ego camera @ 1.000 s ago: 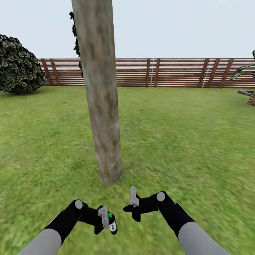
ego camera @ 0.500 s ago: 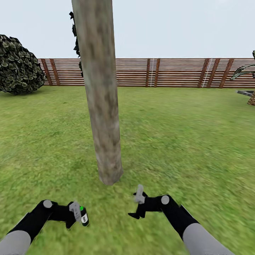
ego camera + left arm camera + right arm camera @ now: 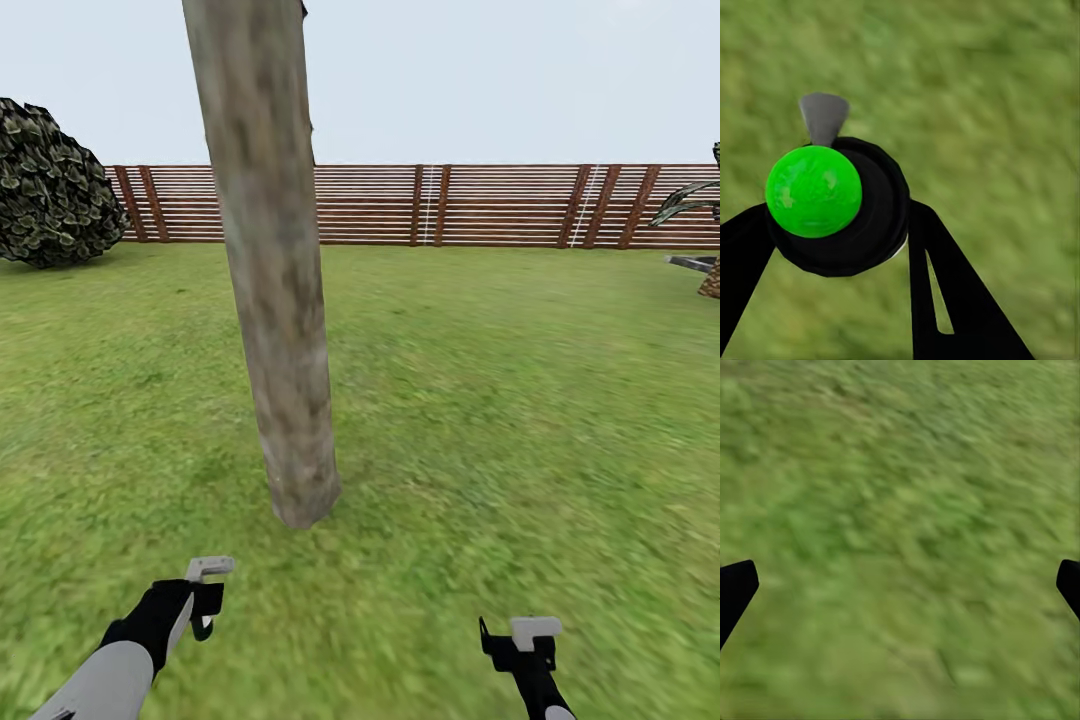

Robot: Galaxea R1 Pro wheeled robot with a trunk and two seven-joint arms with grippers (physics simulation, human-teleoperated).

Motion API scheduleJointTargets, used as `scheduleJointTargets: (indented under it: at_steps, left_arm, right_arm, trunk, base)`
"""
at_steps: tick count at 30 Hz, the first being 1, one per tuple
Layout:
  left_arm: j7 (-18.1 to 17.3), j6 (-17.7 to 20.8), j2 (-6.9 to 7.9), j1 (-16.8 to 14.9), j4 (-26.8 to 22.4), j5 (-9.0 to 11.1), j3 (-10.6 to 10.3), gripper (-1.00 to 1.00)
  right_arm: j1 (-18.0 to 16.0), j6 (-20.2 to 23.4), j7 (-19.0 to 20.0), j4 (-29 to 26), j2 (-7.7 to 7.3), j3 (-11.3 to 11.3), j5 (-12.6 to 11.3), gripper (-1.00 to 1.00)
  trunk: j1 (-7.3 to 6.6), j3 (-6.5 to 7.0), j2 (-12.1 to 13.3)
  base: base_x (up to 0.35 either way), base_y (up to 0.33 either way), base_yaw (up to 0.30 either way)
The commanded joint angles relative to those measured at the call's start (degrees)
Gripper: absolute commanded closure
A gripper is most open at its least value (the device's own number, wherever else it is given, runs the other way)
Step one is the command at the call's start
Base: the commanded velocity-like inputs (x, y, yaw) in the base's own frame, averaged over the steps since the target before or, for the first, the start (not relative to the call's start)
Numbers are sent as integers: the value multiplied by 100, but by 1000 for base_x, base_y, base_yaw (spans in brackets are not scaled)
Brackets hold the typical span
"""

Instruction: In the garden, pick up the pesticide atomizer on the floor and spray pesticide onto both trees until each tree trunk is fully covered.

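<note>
Standing on the lawn (image 3: 520, 400) before the trunk (image 3: 270, 280), which rises from the grass ahead, slightly left of centre and leaning a little. Left tool (image 3: 205, 590) low at the lawn's near edge, just short and left of the trunk base; left wrist view shows the atomizer (image 3: 844, 206) gripped between the dark fingers (image 3: 945, 292), seen end-on with a green cap (image 3: 814, 191) and grey nozzle (image 3: 823, 116), so closed around the bottle. Right tool (image 3: 525, 640) low at the near right, farther from the trunk; right wrist view shows both fingertips (image 3: 735, 589) spread wide over bare grass, holding nothing. Key relation: trunk lies forward and slightly right of the left tool, upright axis, left arm nearer. Likely next: raising and turning the nozzle toward the bark. No white specks visible on the trunk. Fence (image 3: 450, 205) and bush (image 3: 50, 185) far behind.
</note>
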Motion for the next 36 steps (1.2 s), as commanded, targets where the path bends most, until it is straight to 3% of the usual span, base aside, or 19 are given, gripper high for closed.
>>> scheduleJointTargets:
  at_steps: [1, 15, 26, 30, 36]
  left_arm:
    - [-53, 21, -7, -3, -12, -61, 46, 100]
    - [-53, 21, -9, -9, -15, -61, 46, 100]
    - [-54, 12, -30, -11, -12, -46, 48, 100]
    - [-54, 0, -155, -16, -19, -57, 46, 100]
    - [-53, -2, -193, -20, -28, -59, 46, 100]
  right_arm:
    - [-3, -8, -49, 4, -1, 49, 6, -100]
    - [-3, -8, -49, 4, -1, 45, 6, -100]
    - [-3, -8, -49, 4, -1, 50, 7, -100]
    - [-3, -8, -49, 4, -1, 50, 7, -100]
    - [-3, -8, -49, 4, -1, 50, 7, -100]
  trunk:
    - [-1, -5, -2]
    - [-1, -5, -2]
    - [-1, -5, -2]
    - [-1, -5, -2]
    - [-1, -5, -2]
  base:
    - [6, -8, 0]
    - [1, 0, 0]
    - [143, -2, 0]
    - [199, -127, 0]
    - [163, -226, 0]
